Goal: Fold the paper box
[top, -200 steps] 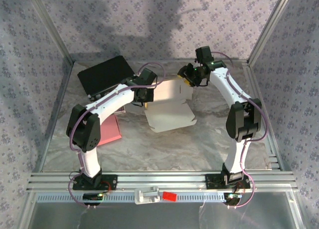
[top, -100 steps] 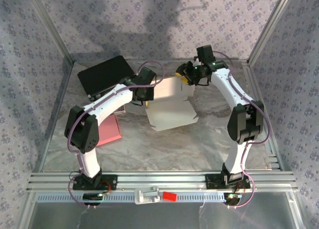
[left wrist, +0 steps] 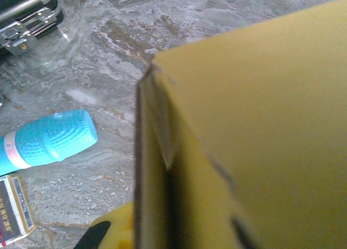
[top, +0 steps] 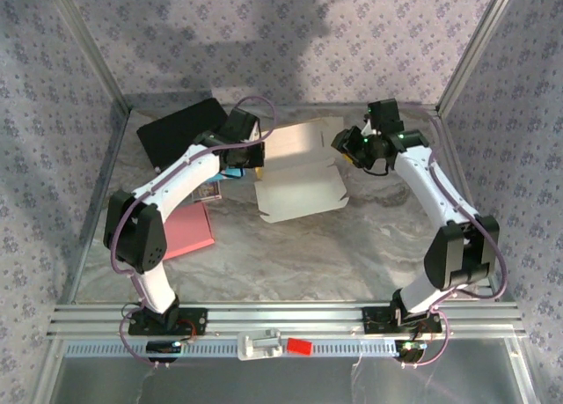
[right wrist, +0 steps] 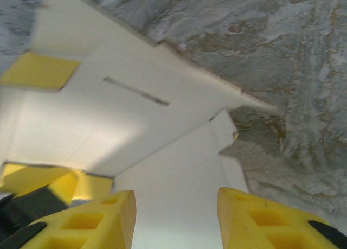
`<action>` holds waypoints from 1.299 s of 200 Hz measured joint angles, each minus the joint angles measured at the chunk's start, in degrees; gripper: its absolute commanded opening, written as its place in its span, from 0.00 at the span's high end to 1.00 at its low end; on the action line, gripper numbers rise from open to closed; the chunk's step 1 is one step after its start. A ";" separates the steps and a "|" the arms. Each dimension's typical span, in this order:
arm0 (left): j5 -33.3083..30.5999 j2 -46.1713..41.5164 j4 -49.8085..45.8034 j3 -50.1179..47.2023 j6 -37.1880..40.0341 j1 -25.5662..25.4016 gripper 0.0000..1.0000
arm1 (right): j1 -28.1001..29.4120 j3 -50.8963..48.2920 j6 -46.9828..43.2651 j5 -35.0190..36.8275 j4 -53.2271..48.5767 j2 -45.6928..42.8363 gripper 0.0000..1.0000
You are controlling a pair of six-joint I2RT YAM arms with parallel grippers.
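The paper box (top: 299, 188) lies half folded in the middle of the table, white inside, with its back panel (top: 299, 144) raised. My left gripper (top: 252, 157) is shut on the box's left wall. In the left wrist view that wall (left wrist: 260, 124) looks yellow and stands close in front of the camera, with one yellow finger (left wrist: 108, 235) beside its edge. My right gripper (right wrist: 173, 216) is open just off the box's right side, above a white flap (right wrist: 190, 162). The slotted panel (right wrist: 108, 119) lies beyond the flap.
A black case (top: 180, 129) sits at the back left and a pink sheet (top: 189, 231) lies left of the box. A blue cylinder (left wrist: 46, 140) and a small card pack (left wrist: 13, 208) lie under my left arm. Metal frame posts border the table.
My right gripper has drawn back to the right, off the box's back right corner, and narrowed a little. My left gripper has shifted toward the back with the box wall.
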 measured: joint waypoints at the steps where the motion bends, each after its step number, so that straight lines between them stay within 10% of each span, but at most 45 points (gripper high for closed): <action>1: 0.00 0.00 0.02 0.00 0.02 0.00 1.00 | 0.00 0.00 -0.24 0.13 0.02 0.22 0.58; 260: 2.16 0.00 0.02 0.07 0.37 0.07 1.00 | 5.55 3.52 -6.56 3.43 -0.24 9.60 0.78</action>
